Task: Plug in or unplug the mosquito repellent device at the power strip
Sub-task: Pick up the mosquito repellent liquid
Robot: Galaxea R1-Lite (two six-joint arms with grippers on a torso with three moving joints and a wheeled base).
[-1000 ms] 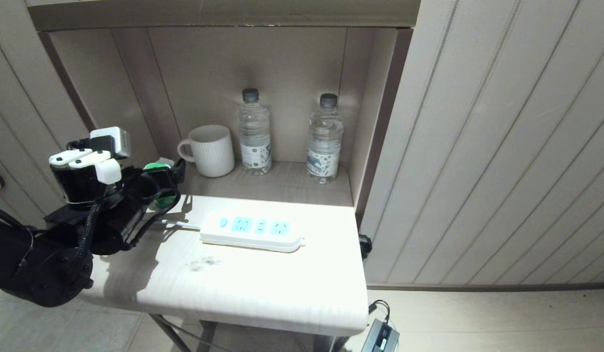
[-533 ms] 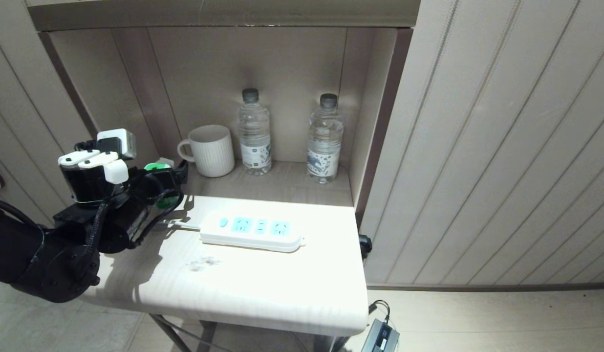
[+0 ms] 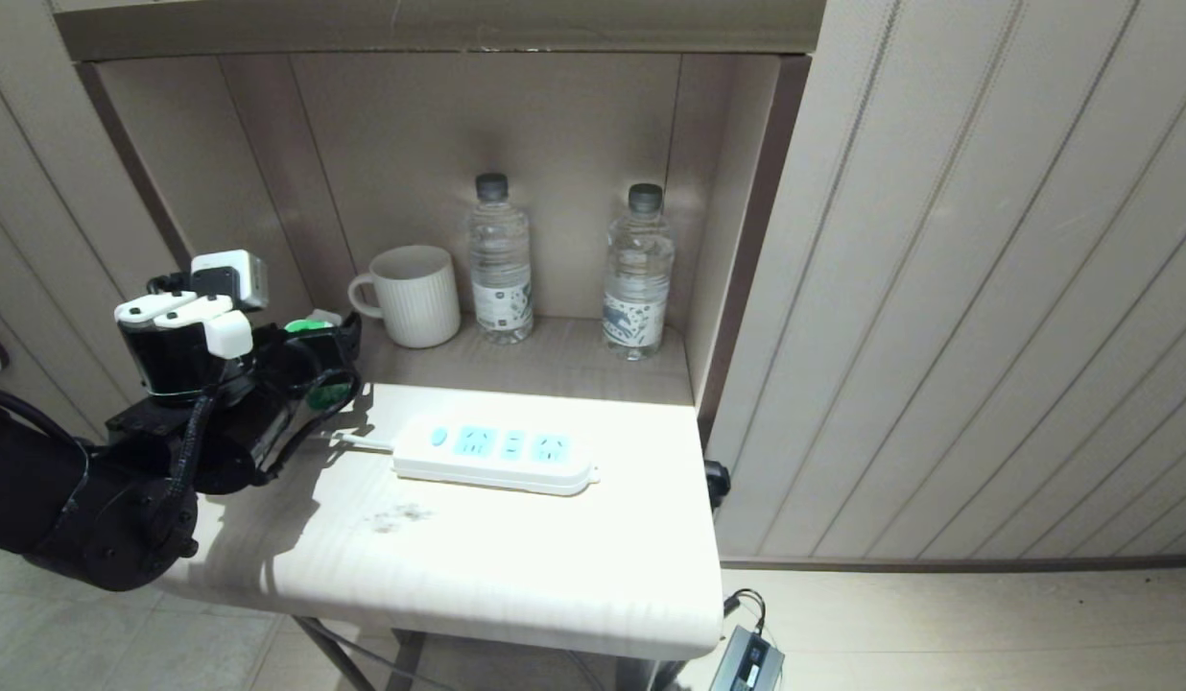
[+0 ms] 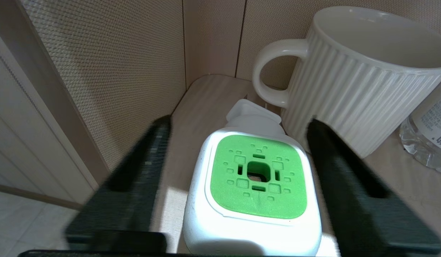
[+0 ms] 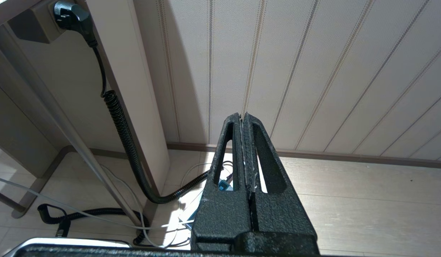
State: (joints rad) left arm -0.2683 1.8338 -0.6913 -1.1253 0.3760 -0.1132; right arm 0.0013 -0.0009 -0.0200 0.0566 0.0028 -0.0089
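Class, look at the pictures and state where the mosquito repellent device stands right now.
The mosquito repellent device stands at the left end of the table, beside the white mug, between the open jaws of the left gripper, not in the power strip.

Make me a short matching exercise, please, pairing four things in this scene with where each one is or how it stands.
Things:
1. mosquito repellent device
2. power strip
3. right gripper
4. mug

Places or states:
A. lies flat on the bright front part of the table, nothing plugged in
B. stands in the alcove, to the left of the two water bottles
C. shut, low beside the table, pointing toward the wall
D. stands between the fingers of the open left gripper, untouched by either

Pairs: 1-D, 2-A, 3-C, 4-B
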